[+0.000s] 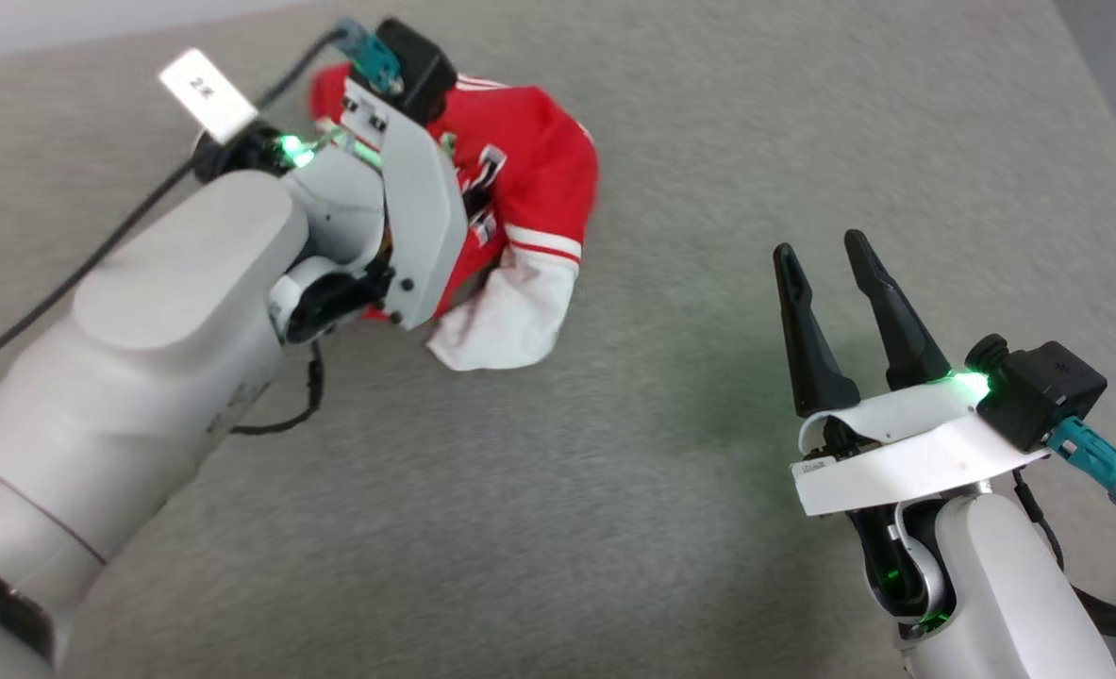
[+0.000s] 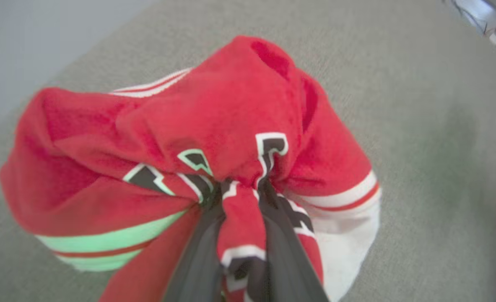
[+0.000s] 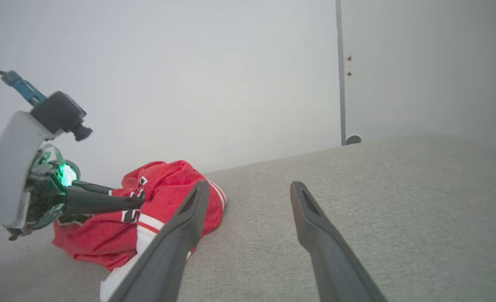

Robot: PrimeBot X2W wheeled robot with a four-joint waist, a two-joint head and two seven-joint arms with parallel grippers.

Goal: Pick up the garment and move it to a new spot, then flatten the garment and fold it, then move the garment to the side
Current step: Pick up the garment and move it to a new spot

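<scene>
We pinch the crumpled red jersey with white sleeves [image 2: 231, 105] by its lettered chest, our left gripper [image 2: 240, 191] nearly closed on a bunched fold, likely to release it onto the grey woven surface [image 1: 614, 490] at far left. Our right gripper [image 1: 820, 245] hovers well apart, spread wide and empty; we see nothing in the way.

The garment [image 1: 539, 160] lies bunched in a heap on the grey woven surface [image 1: 558, 509], with red cloth uppermost and black, white-edged lettering showing in its folds. Its white sleeve [image 1: 510, 321], trimmed with red and white stripes, spills from the heap's near side. The left arm's pale wrist [image 1: 411, 198] covers the garment's left part and hides what lies beneath it. A black cable [image 1: 95, 255] carrying a white tag [image 1: 207, 90] trails away left of the garment. The right gripper [image 1: 820, 243] is well apart from the garment, to its right and nearer the camera, with its jaws spread.
</scene>
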